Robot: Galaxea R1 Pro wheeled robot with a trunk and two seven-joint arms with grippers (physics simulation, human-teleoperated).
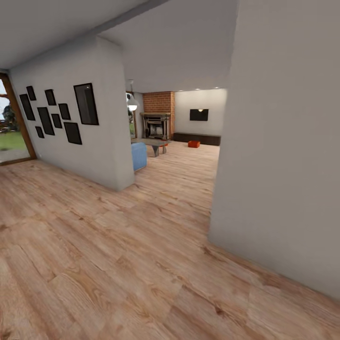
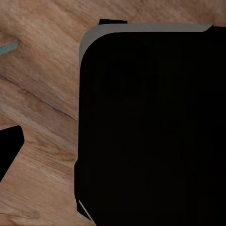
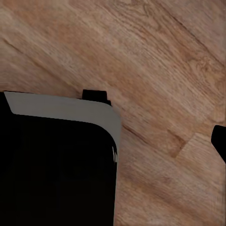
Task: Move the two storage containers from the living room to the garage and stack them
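Observation:
Far ahead in the head view, one orange-red storage container [image 1: 194, 144] sits on the living room's wood floor in front of the dark low cabinet [image 1: 196, 138]. A small reddish patch [image 1: 163, 146] shows by the coffee table's legs; I cannot tell what it is. Each wrist view looks down on wood planks and a black part of my own body [image 2: 150, 127] [image 3: 56, 174]. One black fingertip [image 2: 10, 146] shows at the left wrist picture's edge and one [image 3: 220, 141] at the right wrist picture's edge. Nothing is seen held.
I stand in a hallway with a light wood plank floor [image 1: 118, 255]. A white wall [image 1: 283, 156] stands close on the right. A wall with black picture frames [image 1: 61, 113] runs on the left, ending by a blue sofa [image 1: 139, 156]. Between them an opening leads past a brick fireplace [image 1: 157, 120].

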